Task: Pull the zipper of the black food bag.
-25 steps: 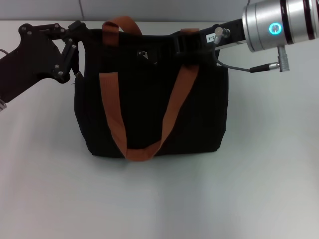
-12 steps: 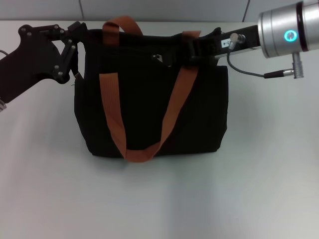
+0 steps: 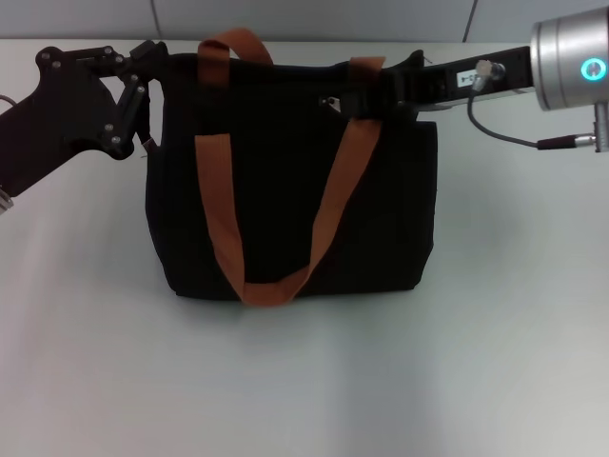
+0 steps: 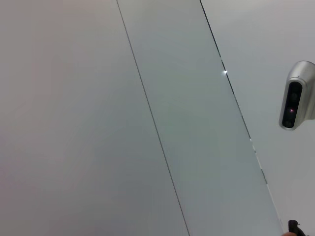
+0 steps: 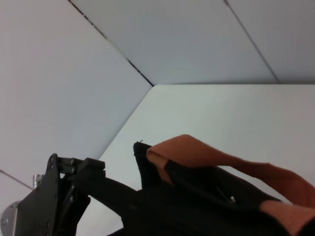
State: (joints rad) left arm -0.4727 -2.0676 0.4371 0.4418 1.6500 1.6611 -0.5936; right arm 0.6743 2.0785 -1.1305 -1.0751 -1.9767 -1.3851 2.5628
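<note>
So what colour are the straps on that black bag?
Orange-brown straps on the black food bag, clearest in the head view.

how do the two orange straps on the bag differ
The near strap hangs down the front of the black food bag in a long V. The far strap stands up as a short arch over the bag's top edge, mostly hidden behind it. Both are the same orange-brown webbing.

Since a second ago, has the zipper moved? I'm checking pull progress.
Yes. The zipper has slid along the black food bag top toward the robot's right, nearer the right orange strap, following the right gripper.
</note>
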